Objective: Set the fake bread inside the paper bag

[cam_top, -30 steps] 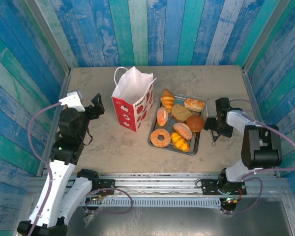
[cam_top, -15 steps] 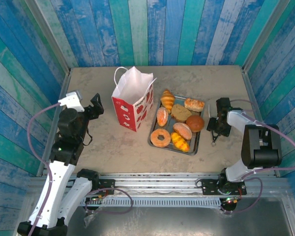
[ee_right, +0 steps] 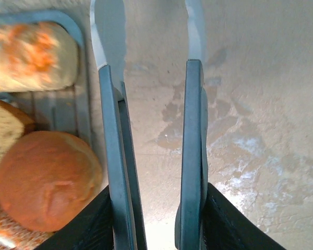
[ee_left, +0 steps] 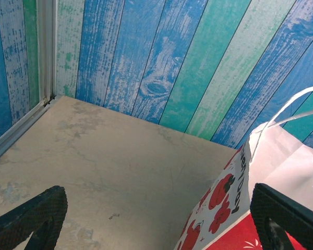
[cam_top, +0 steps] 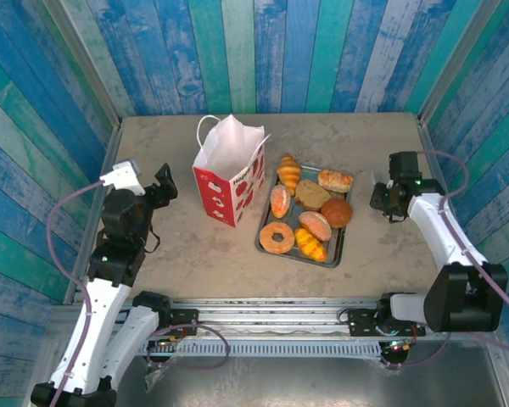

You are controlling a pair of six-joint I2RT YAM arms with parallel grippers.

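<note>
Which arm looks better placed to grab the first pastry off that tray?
Probably right: the right pincer holds tongs beside the tray, next to the round bun. The left pincer sits open beside the paper bag.

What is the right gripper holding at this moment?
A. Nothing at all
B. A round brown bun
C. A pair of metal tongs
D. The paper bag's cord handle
C: in the right wrist view the right gripper is clamped on the two arms of the metal tongs, whose tips stand apart over the bare table beside the tray.
</note>
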